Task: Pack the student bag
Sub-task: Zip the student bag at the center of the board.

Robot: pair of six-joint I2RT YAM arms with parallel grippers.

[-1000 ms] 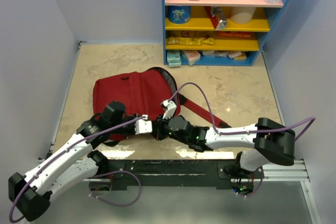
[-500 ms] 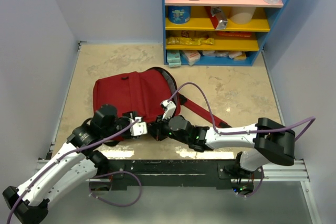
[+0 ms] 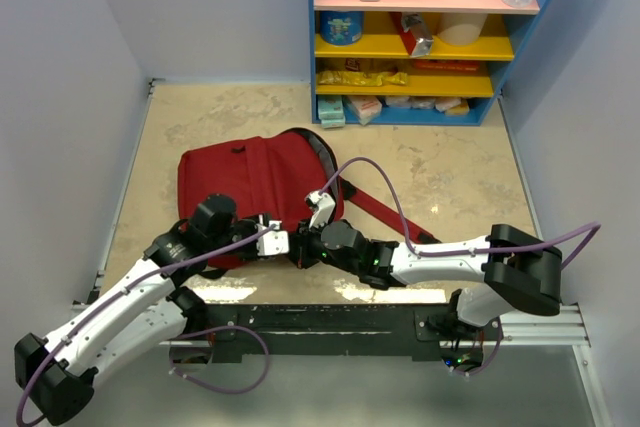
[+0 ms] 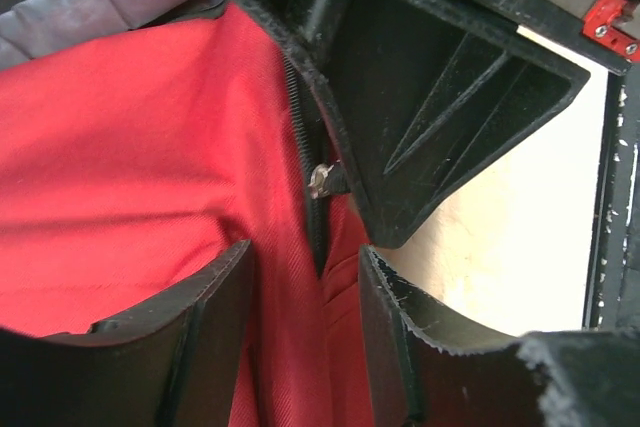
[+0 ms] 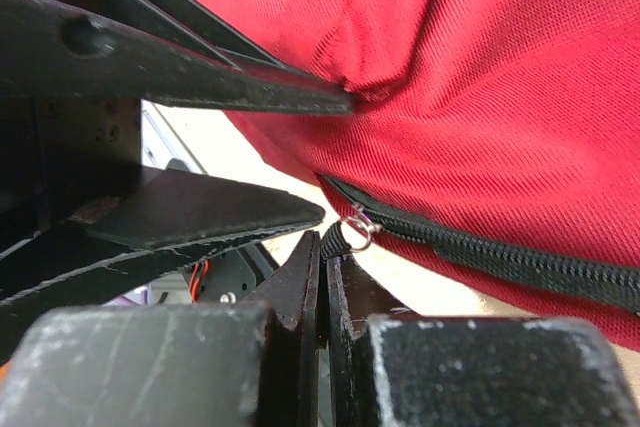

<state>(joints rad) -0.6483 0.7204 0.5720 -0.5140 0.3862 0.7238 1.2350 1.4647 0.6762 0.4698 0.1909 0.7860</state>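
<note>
**Soft bag, best held at the zip**

We see the student bag point(image 3: 250, 182) lying flat on the table point(image 3: 450, 167), left of centre, its near edge at both grippers. Our right gripper point(image 5: 322, 252) has its fingers pressed together on the zipper pull point(image 5: 357, 228). Our left gripper point(image 4: 305, 277) stands apart, a finger either side of the zipper point(image 4: 297, 107) seam, gripping nothing. We judge the fabric soft and floppy, likely to bunch and drag; pinching cloth beside the seam should brace it.

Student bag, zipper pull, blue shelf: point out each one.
student bag point(image 3: 245, 179): top external view, red front panel.
zipper pull point(image 5: 360, 228): right wrist view, metal ring.
blue shelf point(image 3: 312, 47): top external view, left upright.
</note>
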